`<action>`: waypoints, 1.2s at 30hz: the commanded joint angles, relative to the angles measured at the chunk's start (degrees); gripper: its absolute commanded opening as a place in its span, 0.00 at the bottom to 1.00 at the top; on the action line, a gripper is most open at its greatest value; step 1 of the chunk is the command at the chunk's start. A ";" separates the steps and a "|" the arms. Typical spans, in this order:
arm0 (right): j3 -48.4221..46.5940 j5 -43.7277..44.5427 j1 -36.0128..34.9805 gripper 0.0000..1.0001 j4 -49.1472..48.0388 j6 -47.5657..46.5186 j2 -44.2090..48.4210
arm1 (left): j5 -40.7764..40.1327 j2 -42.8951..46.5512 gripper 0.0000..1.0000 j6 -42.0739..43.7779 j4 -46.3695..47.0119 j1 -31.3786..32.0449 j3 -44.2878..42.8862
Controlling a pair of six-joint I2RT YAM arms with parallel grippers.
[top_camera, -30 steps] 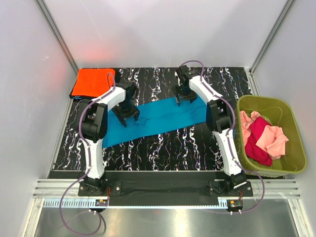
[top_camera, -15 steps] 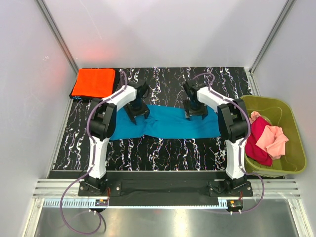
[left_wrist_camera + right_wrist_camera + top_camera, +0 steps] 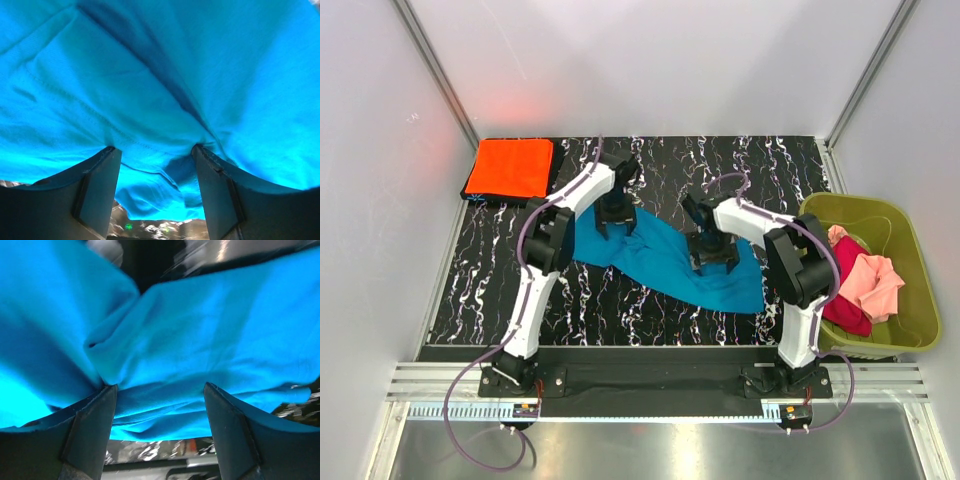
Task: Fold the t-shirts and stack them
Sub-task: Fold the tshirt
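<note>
No lettering to read in any view

The teal shirt point(image 3: 665, 262) and the orange shirt point(image 3: 510, 167) at 10 o'clock are plain cloth. The tabletop point(image 3: 620, 300) shows only white veining on black, and the bin point(image 3: 912, 300) at 3 o'clock bears no print. Small parts on the rail point(image 3: 650, 380) at 6 o'clock are too tiny to make out.

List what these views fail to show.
- Left wrist: the teal shirt lies under the left gripper, hiding the tabletop there.
- Right wrist: the same shirt covers the tabletop under the right gripper.
- Top view: the right arm covers part of the bin and the shirts inside.
</note>
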State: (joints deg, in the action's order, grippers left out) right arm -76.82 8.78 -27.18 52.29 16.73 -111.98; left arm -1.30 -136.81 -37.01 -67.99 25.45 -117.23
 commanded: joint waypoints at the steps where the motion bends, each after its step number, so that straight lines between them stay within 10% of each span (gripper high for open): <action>1: 3.25 -5.77 -4.72 0.78 -0.08 4.61 1.86 | -1.08 -7.93 0.64 11.16 1.55 0.12 -8.25; 11: -0.96 -22.92 -9.47 0.79 -5.79 14.81 -2.62 | 0.95 -10.67 0.66 24.44 7.68 -5.05 -16.62; 22: 1.74 -36.81 -6.31 0.81 -14.66 31.67 -2.74 | 23.18 -14.09 0.68 20.14 24.30 -15.87 -20.48; 36: 0.10 -33.83 -4.29 0.82 -8.37 17.65 6.16 | 20.03 -1.54 0.68 16.63 19.91 -9.99 -12.60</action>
State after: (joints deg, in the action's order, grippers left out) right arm -72.77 -26.41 -31.11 40.38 39.29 -110.85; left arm 20.38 -145.77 -18.61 -46.22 13.98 -132.14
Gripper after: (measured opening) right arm 0.816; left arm 0.682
